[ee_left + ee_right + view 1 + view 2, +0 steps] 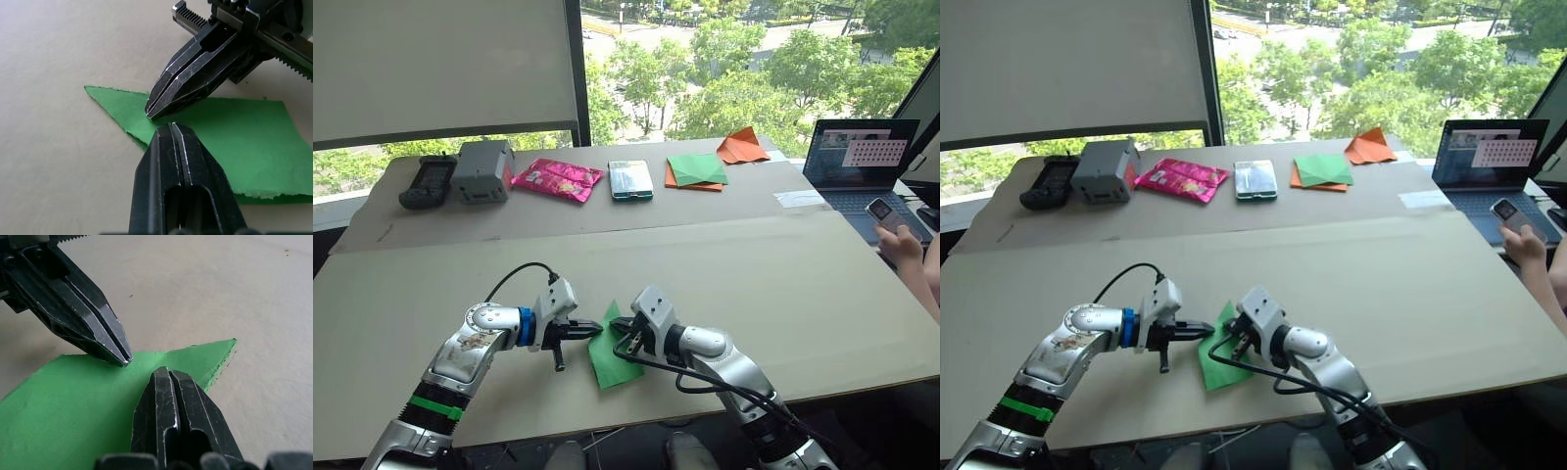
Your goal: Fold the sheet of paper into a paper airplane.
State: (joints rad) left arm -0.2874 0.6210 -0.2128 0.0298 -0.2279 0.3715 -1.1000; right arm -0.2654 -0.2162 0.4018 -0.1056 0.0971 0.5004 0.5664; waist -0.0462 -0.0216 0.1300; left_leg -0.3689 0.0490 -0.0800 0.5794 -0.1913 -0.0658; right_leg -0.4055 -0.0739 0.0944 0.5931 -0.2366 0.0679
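Note:
The sheet of paper (612, 367), bright green and folded to a point at one end, lies flat on the beige table (783, 294) near the front edge. My left gripper (597, 331) comes in from the left, shut, with its tip resting on the paper near the pointed end. My right gripper (615, 323) comes in from the right, also shut, and its tip almost meets the left one. In the left wrist view, my left gripper (171, 126) sits on the paper (244, 147) facing the right gripper (149, 113). The right wrist view shows the same meeting of the tips over the paper (73, 401).
Along the far side lie a black handheld device (429, 182), a grey box (482, 170), a pink packet (558, 179), a small flat box (630, 180), a darker green paper square (697, 168) on orange paper, and an orange pointed shape (742, 147). A laptop (857, 162) and a person's hand (901, 245) are at the right.

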